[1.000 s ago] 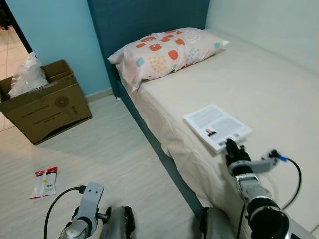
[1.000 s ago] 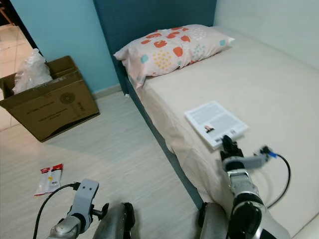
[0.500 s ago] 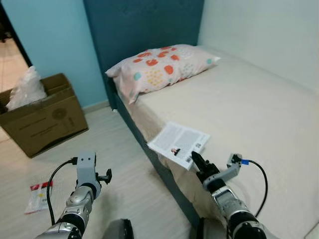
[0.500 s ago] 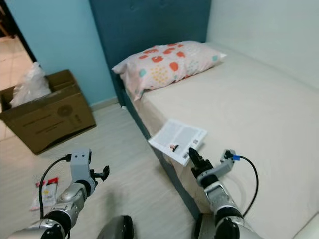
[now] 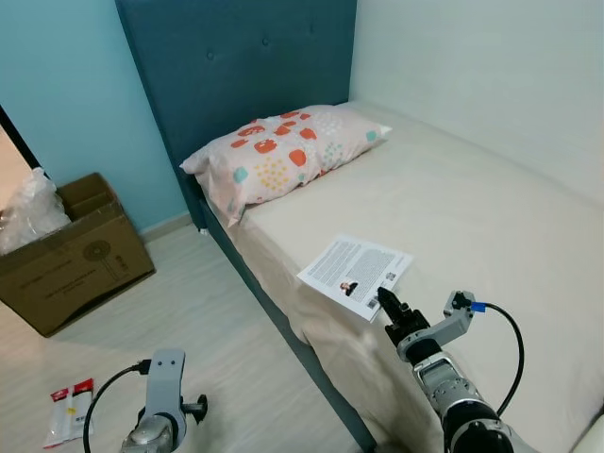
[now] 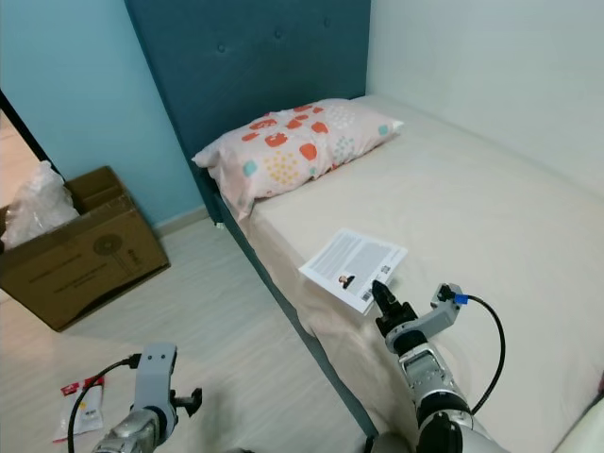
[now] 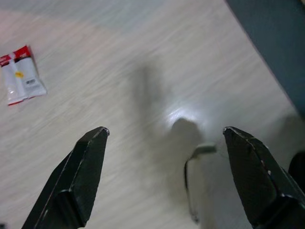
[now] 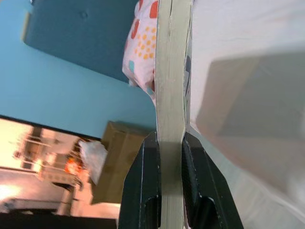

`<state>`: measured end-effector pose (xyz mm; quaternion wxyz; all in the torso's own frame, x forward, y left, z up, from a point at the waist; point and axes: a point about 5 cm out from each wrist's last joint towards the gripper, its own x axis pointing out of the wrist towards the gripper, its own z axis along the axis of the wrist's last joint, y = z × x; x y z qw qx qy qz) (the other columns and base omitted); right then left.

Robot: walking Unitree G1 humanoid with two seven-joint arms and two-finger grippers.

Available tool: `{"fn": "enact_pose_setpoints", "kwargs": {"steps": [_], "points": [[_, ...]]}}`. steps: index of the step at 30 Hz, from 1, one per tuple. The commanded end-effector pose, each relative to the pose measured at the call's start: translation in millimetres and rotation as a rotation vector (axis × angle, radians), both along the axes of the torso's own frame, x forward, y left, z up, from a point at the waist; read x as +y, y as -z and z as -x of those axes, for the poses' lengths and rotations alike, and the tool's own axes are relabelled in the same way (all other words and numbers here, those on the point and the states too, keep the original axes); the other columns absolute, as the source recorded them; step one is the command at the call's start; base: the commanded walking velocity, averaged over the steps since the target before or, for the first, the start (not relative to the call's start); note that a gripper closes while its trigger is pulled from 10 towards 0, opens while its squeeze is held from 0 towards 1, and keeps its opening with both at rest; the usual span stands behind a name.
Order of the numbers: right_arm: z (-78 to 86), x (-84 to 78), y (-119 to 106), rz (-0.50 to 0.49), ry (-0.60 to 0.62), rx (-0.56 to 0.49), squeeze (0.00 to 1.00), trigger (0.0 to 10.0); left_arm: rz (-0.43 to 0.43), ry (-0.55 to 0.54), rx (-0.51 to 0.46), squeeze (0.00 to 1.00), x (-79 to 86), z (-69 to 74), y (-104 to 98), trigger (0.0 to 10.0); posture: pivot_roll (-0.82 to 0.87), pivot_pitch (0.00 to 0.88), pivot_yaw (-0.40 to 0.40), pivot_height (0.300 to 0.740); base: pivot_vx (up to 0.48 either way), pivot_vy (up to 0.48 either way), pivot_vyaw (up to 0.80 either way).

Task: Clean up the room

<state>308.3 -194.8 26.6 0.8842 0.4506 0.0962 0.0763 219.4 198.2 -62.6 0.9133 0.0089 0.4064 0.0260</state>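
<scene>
Bed (image 5: 491,208), beige sheet. Paperback book (image 5: 355,275): white back cover, printed text, small portrait; above bed edge. Right gripper (image 5: 384,300), at book's 5 o'clock, fingers clamping its edge. Left gripper (image 7: 164,176): spread wide above floor.

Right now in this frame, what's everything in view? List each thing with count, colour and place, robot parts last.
Bed: one, beige sheet, dark blue frame, fills the right side.
Headboard: one, dark blue, padded, against the wall at the bed's head.
Pillow: one, pale pink with orange, yellow and teal prints, at the head of the bed.
Book: one, white cover with black text, near the bed's edge, clamped at its near corner.
Cardboard box: one, brown, on the floor by the light blue wall.
Plastic bag: one, clear, sticking out of the box.
Packet: one, white and red, on the floor.
Right gripper: shut on the book.
Left gripper: open, low over the floor.
</scene>
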Motion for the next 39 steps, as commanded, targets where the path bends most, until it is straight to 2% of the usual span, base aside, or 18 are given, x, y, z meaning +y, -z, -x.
{"fn": "enact_pose_setpoints", "kwargs": {"steps": [1, 3, 7, 16, 17, 20, 24, 26, 39], "points": [[4.4, 2.9, 7.0, 0.037, -0.009, 0.041, 0.00, 0.0, -0.036, 0.010, 0.068, 0.00, 9.0, 14.7, 7.6, 10.0, 0.02, 0.000, 0.013, 0.665, 0.000, 0.000, 0.00], [11.1, 5.9, 17.5, 0.086, -0.016, 0.115, 0.00, 0.0, -0.051, 0.020, 0.106, 0.00, 11.3, 24.5, 12.6, 10.0, 0.02, 0.000, 0.011, 0.675, 0.000, 0.000, 0.00], [17.6, 8.0, 25.7, 0.103, -0.018, 0.164, 0.00, 0.0, -0.075, 0.054, 0.134, 0.00, 11.6, 30.6, 15.8, 10.0, 0.02, 0.000, 0.007, 0.685, 0.000, 0.000, 0.00], [33.6, 7.5, 43.4, 0.178, -0.028, 0.280, 0.00, 0.0, -0.109, 0.145, 0.155, 0.00, 7.3, 34.0, 18.1, 10.0, 0.02, 0.000, 0.002, 0.715, 0.000, 0.000, 0.00], [38.4, 8.3, 48.6, 0.262, -0.049, 0.314, 0.00, 10.0, -0.108, 0.152, 0.153, 0.00, 5.5, 32.9, 17.9, 10.0, 0.02, 0.000, 0.000, 0.720, 0.000, 0.000, 0.00], [42.3, 9.2, 52.3, 0.320, -0.064, 0.327, 0.00, 10.0, -0.105, 0.159, 0.151, 0.00, 3.8, 31.9, 17.7, 10.0, 0.02, 0.000, -0.001, 0.720, 0.000, 0.000, 0.00], [45.3, 10.9, 54.7, 0.339, -0.081, 0.331, 0.00, 10.0, -0.087, 0.165, 0.156, 0.00, 1.8, 32.0, 18.0, 10.0, 0.02, 0.000, 0.000, 0.720, 0.000, 0.000, 0.00], [50.7, 14.3, 60.2, 0.432, -0.136, 0.361, 0.00, 10.0, -0.071, 0.173, 0.162, 0.00, -1.2, 31.6, 18.4, 10.0, 0.02, 0.000, -0.002, 0.720, 0.000, -0.219, 0.69], [51.1, 17.9, 60.8, 0.470, -0.162, 0.354, 0.00, 10.0, -0.075, 0.186, 0.169, 0.00, -6.6, 30.9, 19.0, 10.0, 0.01, 0.000, 0.004, 0.720, 0.000, -0.469, 0.69]]}}
